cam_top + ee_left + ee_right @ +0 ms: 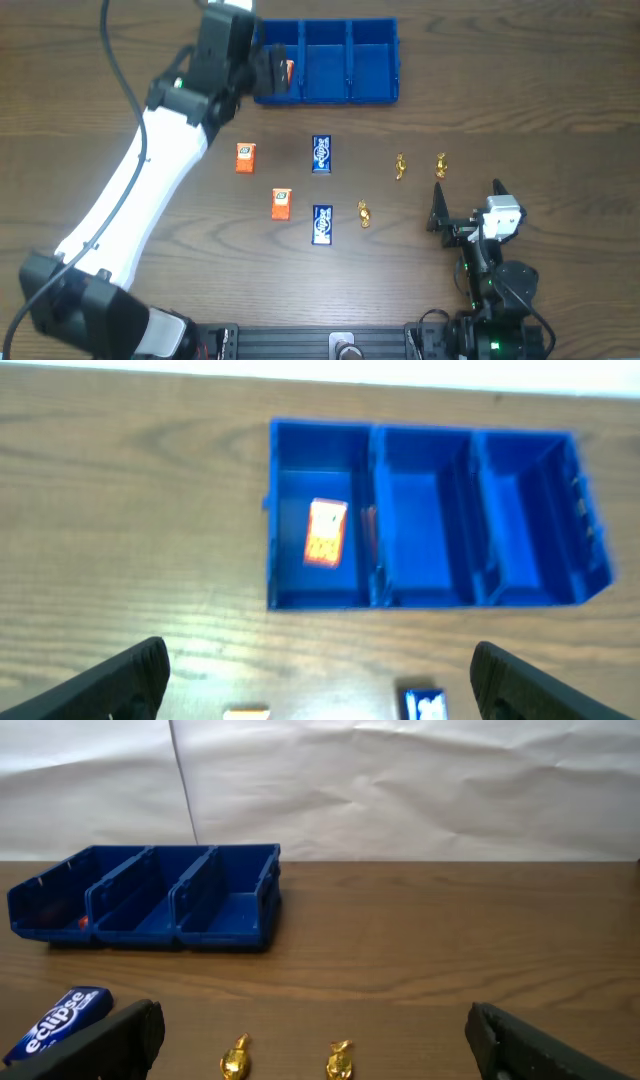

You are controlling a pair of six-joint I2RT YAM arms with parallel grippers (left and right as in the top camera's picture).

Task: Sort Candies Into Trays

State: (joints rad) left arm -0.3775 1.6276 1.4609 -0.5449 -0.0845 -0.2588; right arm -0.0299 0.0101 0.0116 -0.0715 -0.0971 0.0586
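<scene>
A blue tray (pixel 340 97) with three compartments stands at the far middle of the table. One orange candy (pixel 325 532) lies in its left compartment. My left gripper (pixel 320 685) hangs open and empty above the tray's near left side (pixel 320 598). Loose on the wood lie two orange candies (pixel 245 157) (pixel 282 203), two blue candies (pixel 321 154) (pixel 322 224) and three gold-wrapped candies (pixel 399 166) (pixel 441 165) (pixel 364 213). My right gripper (pixel 468 200) is raised at the near right, open and empty, just behind the gold candies (pixel 235 1058) (pixel 340 1060).
The tray's middle and right compartments (pixel 430 540) hold nothing. The left arm (pixel 150 180) stretches diagonally across the table's left side. A white backdrop (pixel 400 780) closes off the far edge. Bare wood lies right of the tray.
</scene>
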